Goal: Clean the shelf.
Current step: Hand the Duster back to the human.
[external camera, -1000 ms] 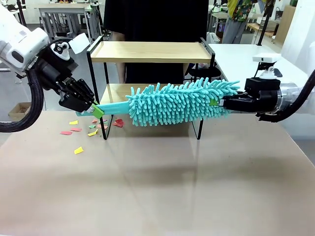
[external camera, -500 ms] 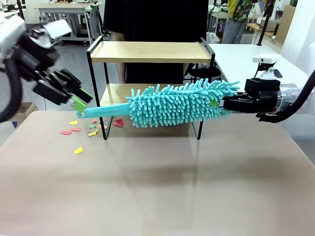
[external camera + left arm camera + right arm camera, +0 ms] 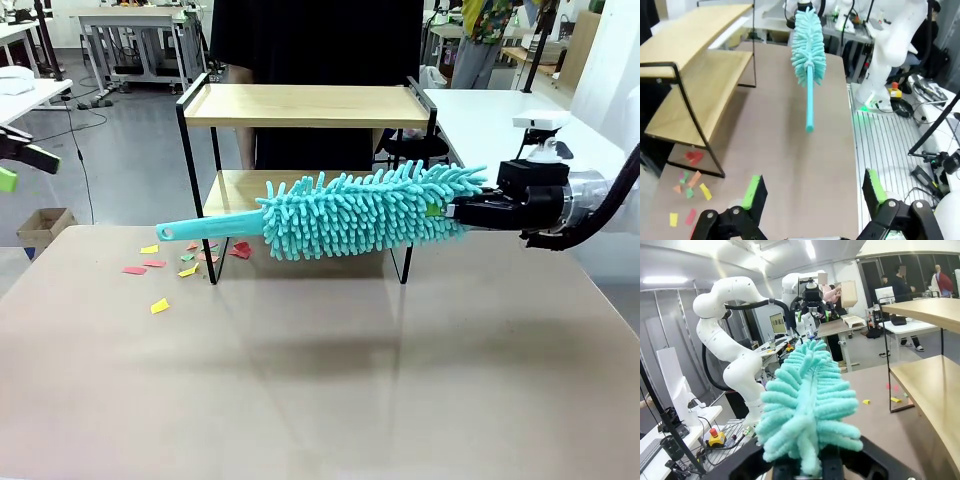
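Shelf (image 3: 305,105) behind duster (image 3: 365,210); left wrist view shows left gripper (image 3: 812,192) agape.

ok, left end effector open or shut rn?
Open. In the left wrist view the left end effector has its green-padded fingers spread wide with nothing between them; the duster hangs well beyond.

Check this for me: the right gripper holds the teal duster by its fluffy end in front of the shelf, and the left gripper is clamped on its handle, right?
Not quite. The left gripper is open and clear of the handle, as the left wrist view shows. The rest holds: the right gripper holds the teal duster by its fluffy end in front of the shelf.
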`<state>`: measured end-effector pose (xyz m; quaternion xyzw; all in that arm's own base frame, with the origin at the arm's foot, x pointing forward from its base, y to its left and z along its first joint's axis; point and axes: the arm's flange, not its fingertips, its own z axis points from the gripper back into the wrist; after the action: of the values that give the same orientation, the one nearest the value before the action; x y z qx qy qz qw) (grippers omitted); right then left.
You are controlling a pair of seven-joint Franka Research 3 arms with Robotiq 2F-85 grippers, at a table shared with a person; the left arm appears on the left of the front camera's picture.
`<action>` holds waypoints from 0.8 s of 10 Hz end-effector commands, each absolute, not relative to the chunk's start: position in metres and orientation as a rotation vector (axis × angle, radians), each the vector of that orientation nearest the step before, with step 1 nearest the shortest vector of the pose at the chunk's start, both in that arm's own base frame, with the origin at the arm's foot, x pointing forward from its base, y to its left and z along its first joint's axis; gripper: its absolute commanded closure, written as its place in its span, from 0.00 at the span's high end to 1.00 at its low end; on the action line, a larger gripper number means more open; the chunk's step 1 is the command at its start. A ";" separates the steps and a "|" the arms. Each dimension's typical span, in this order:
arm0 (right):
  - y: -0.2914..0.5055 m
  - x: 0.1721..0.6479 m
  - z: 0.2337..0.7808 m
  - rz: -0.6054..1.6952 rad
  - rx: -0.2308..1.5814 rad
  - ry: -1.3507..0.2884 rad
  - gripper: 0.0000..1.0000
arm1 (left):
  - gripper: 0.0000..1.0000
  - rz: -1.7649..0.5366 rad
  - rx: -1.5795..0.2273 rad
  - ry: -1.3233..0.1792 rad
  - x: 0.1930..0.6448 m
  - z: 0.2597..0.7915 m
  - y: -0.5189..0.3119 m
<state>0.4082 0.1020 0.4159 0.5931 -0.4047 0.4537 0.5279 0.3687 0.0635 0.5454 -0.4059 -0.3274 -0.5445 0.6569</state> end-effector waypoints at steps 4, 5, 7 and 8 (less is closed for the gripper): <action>0.080 0.407 0.501 0.993 1.352 -1.224 0.17 | 1.00 -1.234 -0.920 -0.742 0.369 0.545 0.063; 0.068 0.401 0.534 0.948 1.311 -1.331 0.17 | 1.00 -1.234 -0.920 -0.742 0.369 0.545 0.063; 0.030 0.393 0.579 0.777 1.142 -1.546 0.17 | 1.00 -1.234 -0.920 -0.742 0.369 0.545 0.063; 0.007 0.389 0.591 0.685 1.073 -1.636 0.17 | 1.00 -1.234 -0.920 -0.742 0.369 0.545 0.063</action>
<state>0.3925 0.0087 0.5911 0.4777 -0.6447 0.3265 0.4995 0.3689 0.0642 0.5427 -0.4021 -0.3236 -0.5477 0.6585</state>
